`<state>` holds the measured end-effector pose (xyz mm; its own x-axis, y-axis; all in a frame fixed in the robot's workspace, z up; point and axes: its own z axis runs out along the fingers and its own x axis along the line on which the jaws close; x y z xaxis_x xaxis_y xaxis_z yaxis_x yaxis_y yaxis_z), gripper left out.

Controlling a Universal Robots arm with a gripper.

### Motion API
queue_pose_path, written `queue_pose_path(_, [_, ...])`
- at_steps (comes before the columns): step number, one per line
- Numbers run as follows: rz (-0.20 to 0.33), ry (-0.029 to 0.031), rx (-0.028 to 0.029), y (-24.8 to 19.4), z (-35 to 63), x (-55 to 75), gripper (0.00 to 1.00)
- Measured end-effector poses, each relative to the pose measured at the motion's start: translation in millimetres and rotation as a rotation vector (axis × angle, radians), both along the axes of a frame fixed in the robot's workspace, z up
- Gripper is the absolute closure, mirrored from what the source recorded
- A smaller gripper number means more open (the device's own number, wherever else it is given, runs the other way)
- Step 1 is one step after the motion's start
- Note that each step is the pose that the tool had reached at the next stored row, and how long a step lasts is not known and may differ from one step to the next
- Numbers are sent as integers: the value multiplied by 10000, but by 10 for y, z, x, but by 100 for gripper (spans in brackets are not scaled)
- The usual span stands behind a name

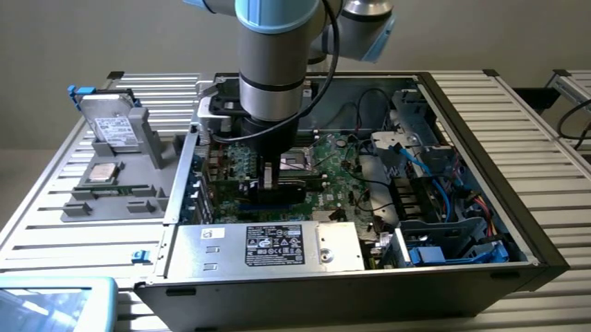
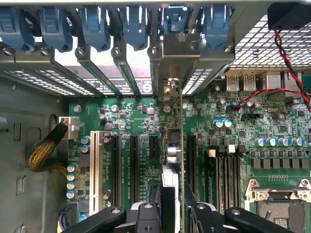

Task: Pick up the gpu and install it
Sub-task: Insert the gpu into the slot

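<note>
Tabletop (image 1: 517,104) carries the open computer case (image 1: 323,290). The arm (image 1: 273,62) reaches straight down into it, close to the case's rear wall (image 2: 252,48). Motherboard (image 2: 141,126) lies flat on the case floor.

The gpu (image 2: 173,150) stands on edge over the motherboard. The end effector (image 2: 172,216) is clenched on it (one of the fingers (image 2: 146,213) on each face).

- Long axis: runs from the end effector toward the rear wall, with the bracket end under the blue clips (image 2: 175,22).
- Position: card hangs directly beneath the end effector, among the expansion slots (image 2: 132,160).
- Seated or not: cannot tell.
</note>
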<state>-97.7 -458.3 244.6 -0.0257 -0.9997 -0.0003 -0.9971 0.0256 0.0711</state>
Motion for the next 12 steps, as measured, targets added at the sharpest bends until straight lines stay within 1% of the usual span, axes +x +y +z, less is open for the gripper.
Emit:
queue_pose_path(10, [0,-3,-2,1,-12,-23,71])
queue_pose_path(12, [-2,-2,-6,15,-12,-24,71])
